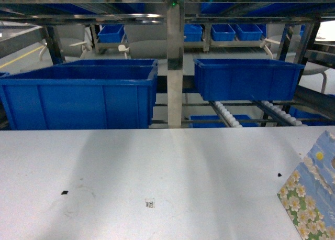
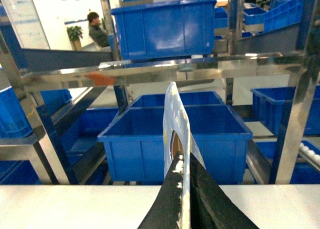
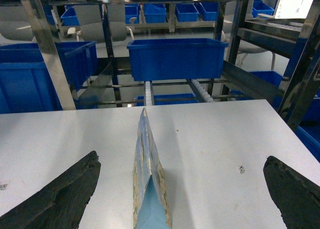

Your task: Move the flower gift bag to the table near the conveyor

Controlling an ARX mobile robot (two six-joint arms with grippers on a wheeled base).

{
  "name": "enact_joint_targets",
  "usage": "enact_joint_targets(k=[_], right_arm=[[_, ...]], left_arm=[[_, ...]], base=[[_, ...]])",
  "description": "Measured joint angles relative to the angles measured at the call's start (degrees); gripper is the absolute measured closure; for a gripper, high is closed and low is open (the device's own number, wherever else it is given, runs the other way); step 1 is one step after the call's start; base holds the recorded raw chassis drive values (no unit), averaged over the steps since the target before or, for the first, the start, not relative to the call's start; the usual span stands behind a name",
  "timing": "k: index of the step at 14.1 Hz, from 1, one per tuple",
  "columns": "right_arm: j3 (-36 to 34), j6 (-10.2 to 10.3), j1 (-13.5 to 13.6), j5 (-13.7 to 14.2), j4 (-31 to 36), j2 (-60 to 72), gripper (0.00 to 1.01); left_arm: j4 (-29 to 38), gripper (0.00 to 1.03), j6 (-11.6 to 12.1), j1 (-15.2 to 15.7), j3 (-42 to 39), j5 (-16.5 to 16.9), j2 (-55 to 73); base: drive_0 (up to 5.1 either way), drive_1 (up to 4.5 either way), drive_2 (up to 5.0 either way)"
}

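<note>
On the white-grey tabletop, near its right front corner in the head view: flower gift bag, blue with white blossoms, partly cut off by the frame edge; neither hand appears in this view

Same view, tabletop surface: small square code mark, and black specks to left and right of it

Beyond the far edge of the tabletop: conveyor, steel-framed, with rows of white rollers; large blue bin on the left, second blue bin on the right, smaller bins on racking farther back

Left wrist view only: left hand, its two dark fingers closed together on the thin upper edge of the bag, which rises edge-on between them in front of a blue bin; a seated person in the background at upper left

Right wrist view only: right hand, fingers spread wide, one at each lower corner of the frame, holding nothing; the bag stands edge-on on the tabletop between them, touching neither; the conveyor rollers lie straight ahead past the tabletop edge
</note>
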Motion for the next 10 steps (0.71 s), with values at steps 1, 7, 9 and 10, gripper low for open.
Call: enact_joint_targets(k=[1, 7, 9, 10], right_arm=[[0.0, 0.0, 0.0, 0.0, -0.02, 0.02, 0.03], [0.0, -0.02, 0.0, 0.0, -0.02, 0.02, 0.03], [0.0, 0.0, 0.0, 0.0, -0.02, 0.02, 0.03], [0.0, 0.0, 0.0, 0.0, -0.02, 0.02, 0.03]], left_arm=[[5.25, 1.01, -0.68, 1.18, -0.17, 0.42, 5.75], [31.32, 1.01, -5.84, 4.96, 5.73, 1.07, 42.64], [34.95, 1.01, -6.78, 4.98, 7.56, 1.84, 52.13], [36.04, 1.01, -7.45, 4.98, 8.5, 1.79, 55.21]], base=[[0.0, 0.0, 0.0], [0.0, 0.0, 0.0], [0.0, 0.0, 0.0], [0.0, 0.0, 0.0]])
